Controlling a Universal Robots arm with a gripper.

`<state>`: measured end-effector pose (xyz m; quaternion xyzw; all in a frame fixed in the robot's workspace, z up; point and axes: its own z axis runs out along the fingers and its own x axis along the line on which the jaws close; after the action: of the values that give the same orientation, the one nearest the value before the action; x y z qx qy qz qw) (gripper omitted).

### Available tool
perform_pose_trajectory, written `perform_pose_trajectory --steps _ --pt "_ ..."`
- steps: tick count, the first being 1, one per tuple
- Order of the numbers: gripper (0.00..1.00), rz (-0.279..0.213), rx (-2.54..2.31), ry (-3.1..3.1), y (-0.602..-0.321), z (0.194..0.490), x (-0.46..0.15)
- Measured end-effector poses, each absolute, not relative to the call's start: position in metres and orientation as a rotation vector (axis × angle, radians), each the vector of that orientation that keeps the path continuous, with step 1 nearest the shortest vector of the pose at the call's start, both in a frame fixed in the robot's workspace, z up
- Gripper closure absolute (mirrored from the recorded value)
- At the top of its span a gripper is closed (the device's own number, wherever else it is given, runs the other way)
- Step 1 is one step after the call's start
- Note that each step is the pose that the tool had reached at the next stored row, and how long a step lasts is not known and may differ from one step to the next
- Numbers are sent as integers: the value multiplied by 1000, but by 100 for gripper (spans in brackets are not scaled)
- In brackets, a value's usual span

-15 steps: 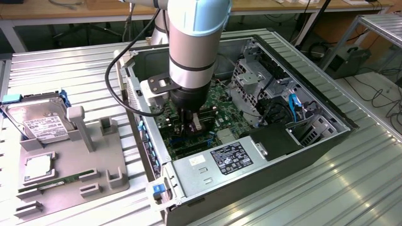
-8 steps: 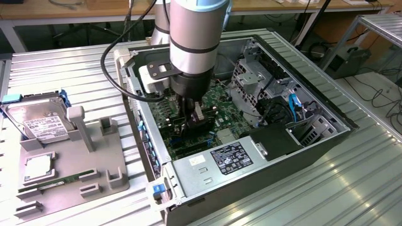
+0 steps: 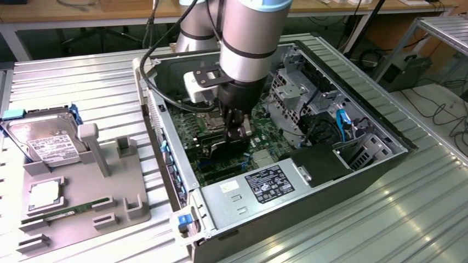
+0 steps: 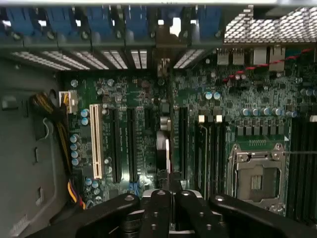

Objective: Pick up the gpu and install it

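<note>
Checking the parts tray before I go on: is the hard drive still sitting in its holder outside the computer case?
Yes, the hard drive stands in the grey holder, on the exterior view's left of the computer case.

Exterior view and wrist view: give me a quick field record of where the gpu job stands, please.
arm: reaching down inside the open computer case
gripper: shut on the gpu
gpu: edge-on, upright, over the motherboard expansion slots
seating: cannot tell if fully in its slot
parts tray: on the exterior view's left, holds the hard drive
</note>
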<state>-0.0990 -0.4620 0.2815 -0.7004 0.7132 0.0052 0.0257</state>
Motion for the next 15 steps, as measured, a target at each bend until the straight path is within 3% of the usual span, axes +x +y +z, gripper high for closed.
perform_pose_trajectory --steps 10,15 --pt "89 18 -2168 2204 -462 282 -95" --pt "89 18 -2168 2204 -462 281 -121"
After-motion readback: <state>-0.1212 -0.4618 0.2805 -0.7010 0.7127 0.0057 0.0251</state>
